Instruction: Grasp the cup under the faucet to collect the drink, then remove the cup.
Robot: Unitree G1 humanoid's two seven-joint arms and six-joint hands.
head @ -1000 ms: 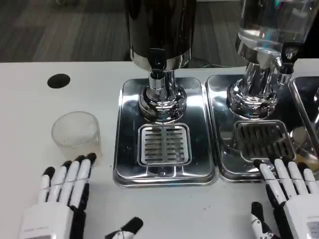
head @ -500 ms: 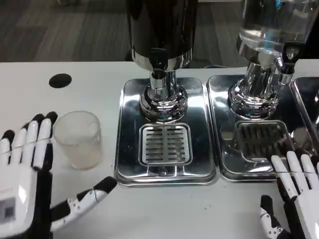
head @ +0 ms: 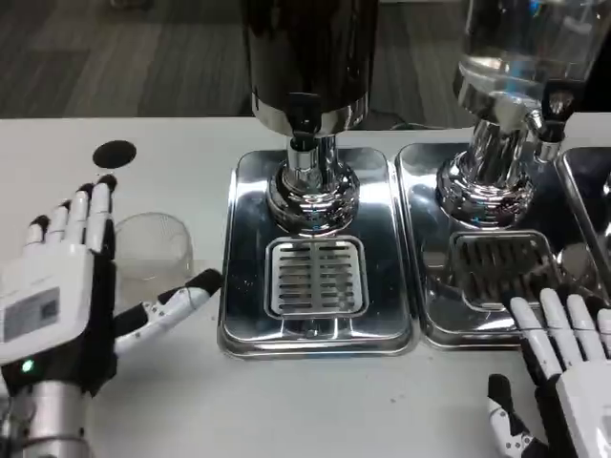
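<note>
A: What are the left hand's fingers (head: 84,212) doing?

B: They point straight up the frame, side by side, with the thumb stuck out to the right toward the steel tray. The left hand (head: 59,301) is spread and grips nothing.

A: And the cup?

B: The small clear plastic cup (head: 155,247) stands on the white table (head: 172,143) at centre left, right behind that hand, in the gap between the raised fingers and the thumb. The hand covers its left side, so I cannot tell whether the fingers touch it. It sits just left of the shiny rectangular drip tray (head: 315,253), not under the dark dispenser's chrome faucet (head: 304,129) at top centre.

A: The other hand?

B: The right hand (head: 573,372) lies at the lower right corner, fingers straight and slightly apart, holding nothing, their tips at the front edge of the second steel tray (head: 482,258), below the clear dispenser (head: 520,48).
</note>
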